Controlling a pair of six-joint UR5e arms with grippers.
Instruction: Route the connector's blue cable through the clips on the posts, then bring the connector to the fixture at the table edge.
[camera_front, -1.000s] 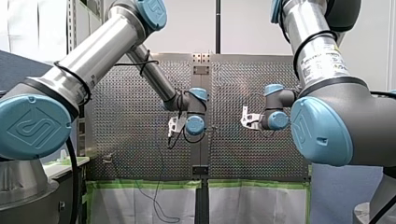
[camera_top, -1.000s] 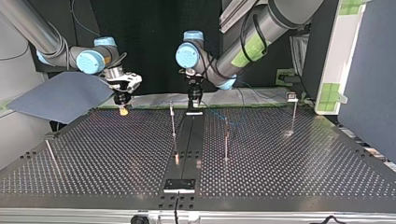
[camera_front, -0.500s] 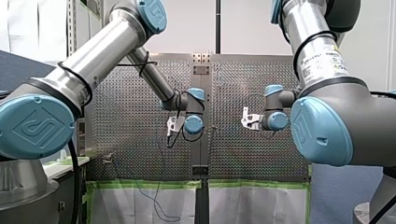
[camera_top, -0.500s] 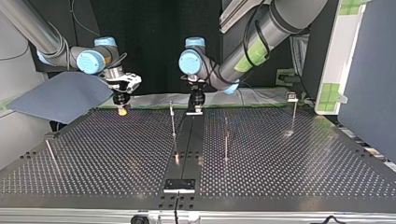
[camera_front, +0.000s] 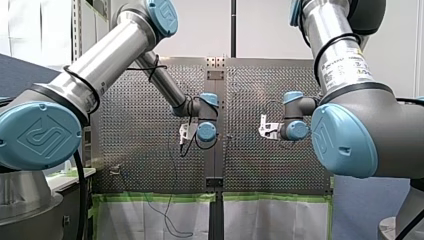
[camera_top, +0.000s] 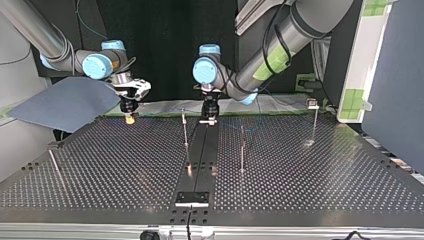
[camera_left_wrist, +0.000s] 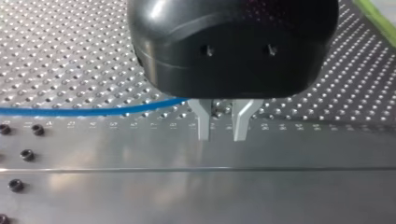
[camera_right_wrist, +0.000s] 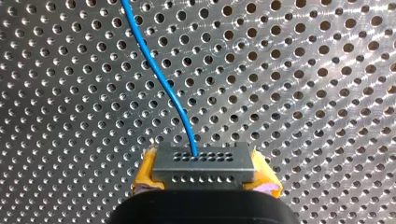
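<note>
Front view: my left pincer and my right pincer hang over the middle of the perforated table, well apart.

Top view: the right pincer is at the far left. The left one is at far centre, just right of a slim post.

Left wrist view: the metal fingers stand slightly apart and loosely cage the blue cable. The blue cable runs above the table to their base.

Right wrist view: yellow pads clamp the grey connector by its sides, and the cable runs away ahead. The connector looks light and rigid, so its flat sides suit gripping. The cable looks thin, limp and easily kinked, and is best pinched lightly close to a post.
</note>
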